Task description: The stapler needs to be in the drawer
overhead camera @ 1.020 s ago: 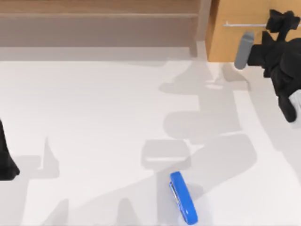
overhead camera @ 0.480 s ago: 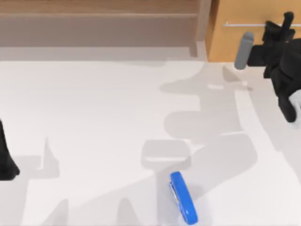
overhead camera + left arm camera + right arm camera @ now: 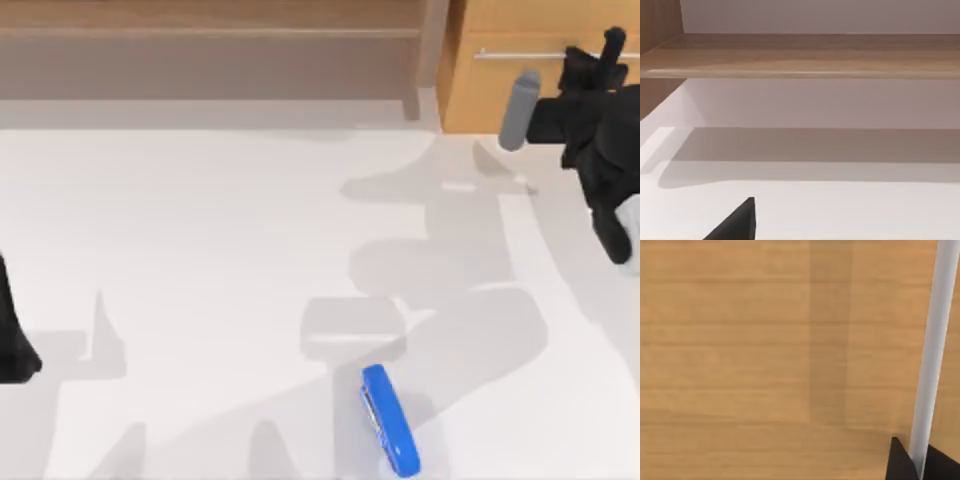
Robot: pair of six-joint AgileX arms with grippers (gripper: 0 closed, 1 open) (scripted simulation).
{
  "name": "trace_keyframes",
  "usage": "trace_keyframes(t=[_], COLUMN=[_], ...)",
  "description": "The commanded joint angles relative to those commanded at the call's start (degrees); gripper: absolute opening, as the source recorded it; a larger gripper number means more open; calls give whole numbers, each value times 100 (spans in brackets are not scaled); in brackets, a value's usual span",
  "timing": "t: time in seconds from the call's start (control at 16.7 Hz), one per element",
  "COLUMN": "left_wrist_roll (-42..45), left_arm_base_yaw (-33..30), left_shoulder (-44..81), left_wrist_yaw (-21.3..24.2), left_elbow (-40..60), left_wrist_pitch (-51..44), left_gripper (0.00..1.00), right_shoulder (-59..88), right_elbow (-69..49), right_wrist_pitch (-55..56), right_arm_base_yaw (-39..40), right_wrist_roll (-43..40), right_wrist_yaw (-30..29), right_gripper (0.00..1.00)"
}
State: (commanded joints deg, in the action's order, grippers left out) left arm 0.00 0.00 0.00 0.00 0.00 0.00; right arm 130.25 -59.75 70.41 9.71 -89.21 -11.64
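While the right gripper [image 3: 604,52] pinches the drawer [image 3: 500,95] handle [image 3: 932,355], stapler [image 3: 390,418] on table.

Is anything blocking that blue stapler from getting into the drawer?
Yes: the drawer itself looks closed, its wooden front facing the table. The right gripper is at its silver handle. The stapler lies apart, near the table's front edge, with bare tabletop between.

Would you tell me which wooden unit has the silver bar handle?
The orange-brown drawer at the table's far right; the pale-brown shelf unit has none. The right gripper is at the handle.
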Motion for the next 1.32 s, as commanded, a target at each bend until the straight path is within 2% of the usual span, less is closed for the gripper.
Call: trace_keyframes(t=[0.42,0.84,1.32], left_wrist_roll=[0,0,0], left_arm_base_yaw=[0,0,0], left_shoulder=[0,0,0], left_wrist_yaw=[0,0,0], left_elbow=[0,0,0], left_wrist_pitch=[0,0,0], left_gripper=[100,100,100], right_shoulder=[-585,-689,-1198], right_elbow=[1422,1612,3016], right_wrist_pitch=[760,925,1742], right_arm_base_yaw=[167,198,445], right_wrist_roll=[11,18,28], right_wrist_yaw=[-164,-200,-445], right_gripper=[0,0,0])
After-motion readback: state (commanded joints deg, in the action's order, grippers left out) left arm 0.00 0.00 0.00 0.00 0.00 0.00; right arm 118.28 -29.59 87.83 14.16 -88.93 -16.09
